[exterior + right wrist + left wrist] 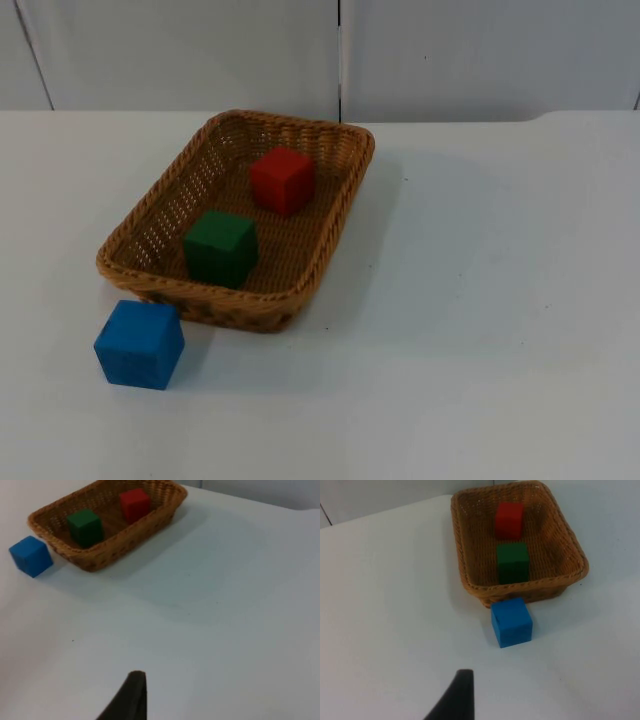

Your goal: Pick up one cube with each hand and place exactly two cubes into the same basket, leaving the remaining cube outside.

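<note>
From above, the wicker basket (330, 215) sat on the white bench (500, 330) with the red cube (282, 180) toward its far end and the green cube (220, 248) nearer, the two apart; the blue cube (139, 343) stood outside, just beside the basket's near corner. By my reckoning the task looked finished. Behind ran the grey partition wall (450, 50). In the left wrist view, the left gripper (454, 700) hung over bare bench short of the blue cube (511, 622), only one black fingertip visible, so I could not tell whether it was open or closed. In the right wrist view, the right gripper (127, 697) waited well away from the basket (125, 535), its state equally unclear. The risk I saw was the left arm brushing the blue cube, or nudging the light basket across the smooth top.
</note>
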